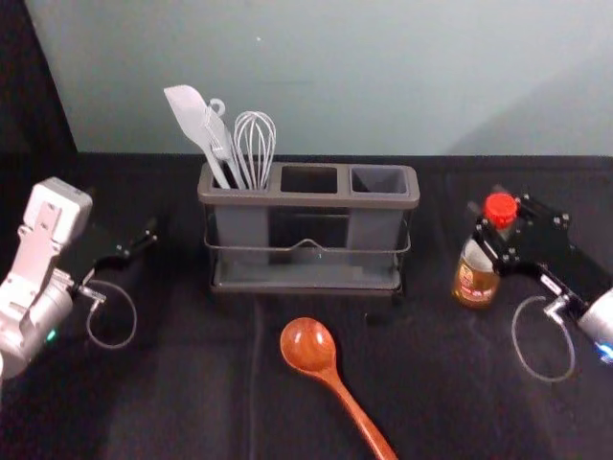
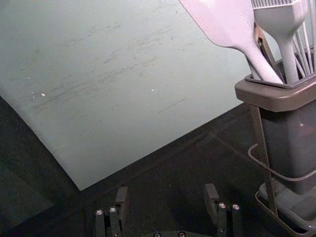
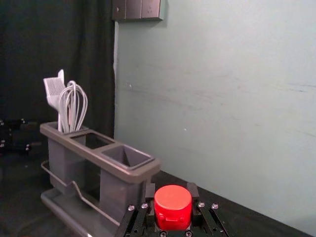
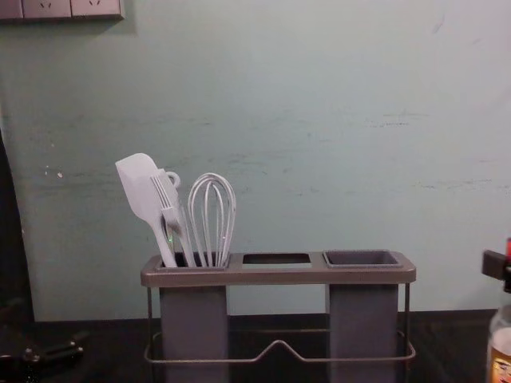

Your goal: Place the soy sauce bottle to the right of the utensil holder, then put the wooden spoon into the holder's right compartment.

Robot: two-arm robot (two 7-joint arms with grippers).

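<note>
Black counter (image 1: 192, 402): toward its right edge the right gripper (image 3: 172, 192) holds the soy sauce bottle (image 1: 476, 282); release, then storing the wooden spoon (image 1: 308, 346), nearer the front, remain. Left gripper (image 2: 167, 192), toward the left edge: wide.

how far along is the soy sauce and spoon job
Part one looks nearly done: the soy sauce bottle is upright to the right of the utensil holder, but in hand, the right gripper closed around it near the red cap. Left to do: release it, then the wooden spoon, lying in front of the holder, whose right compartment is empty.
</note>
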